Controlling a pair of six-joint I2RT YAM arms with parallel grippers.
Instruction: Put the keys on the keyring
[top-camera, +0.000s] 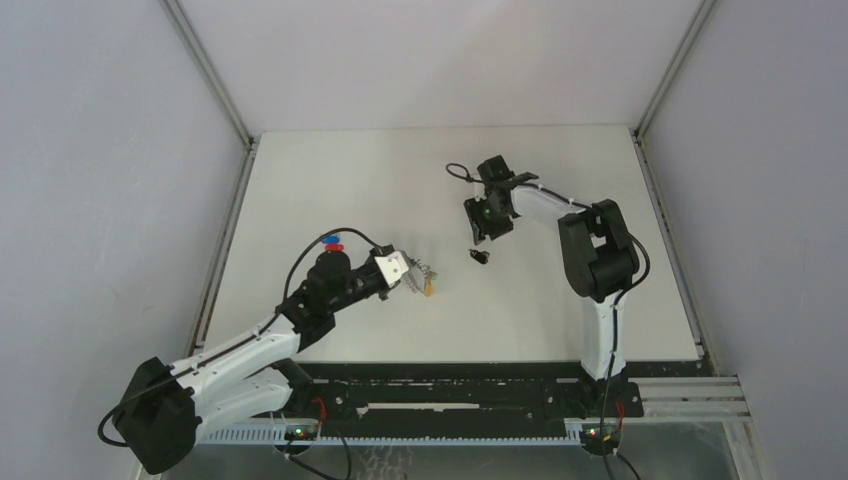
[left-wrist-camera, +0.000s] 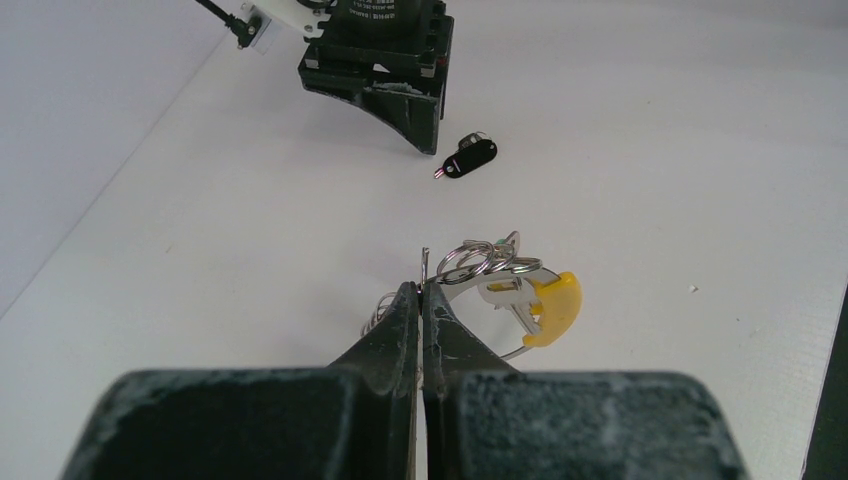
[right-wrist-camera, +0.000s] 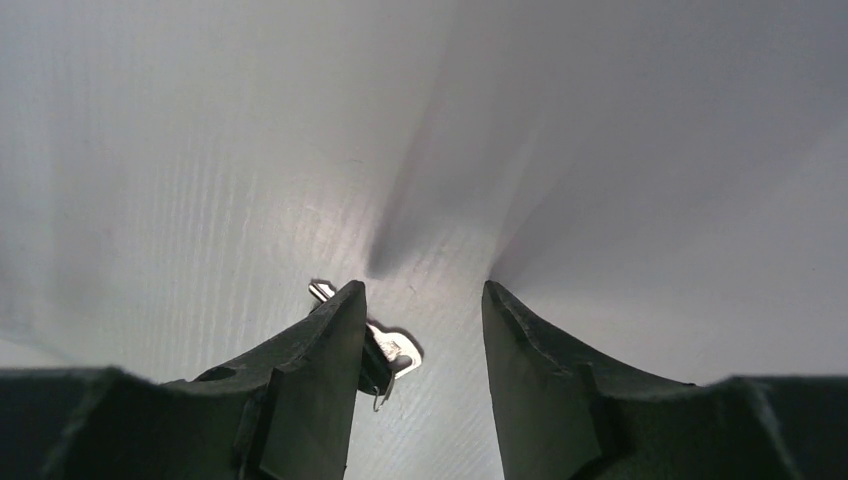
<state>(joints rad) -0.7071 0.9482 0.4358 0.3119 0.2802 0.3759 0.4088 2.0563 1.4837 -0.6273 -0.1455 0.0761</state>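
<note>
Blue- and red-headed keys (top-camera: 331, 241) at left, just beyond the left arm (top-camera: 325, 290). Left jaws pressed together, clamped on a thin wire ring of the silver keyring (left-wrist-camera: 500, 275), yellow strip to its right. Tiny black-headed key (left-wrist-camera: 470, 157) further right, flat on the white tabletop (top-camera: 300, 170), apart from the keyring. Right jaws apart, tips just beside the key, gripping nothing.

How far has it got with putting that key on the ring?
Done: the left gripper is shut on the keyring. In hand: the open right gripper hangs by the key, which lies loose on the table. Left: grasping and threading it.
</note>
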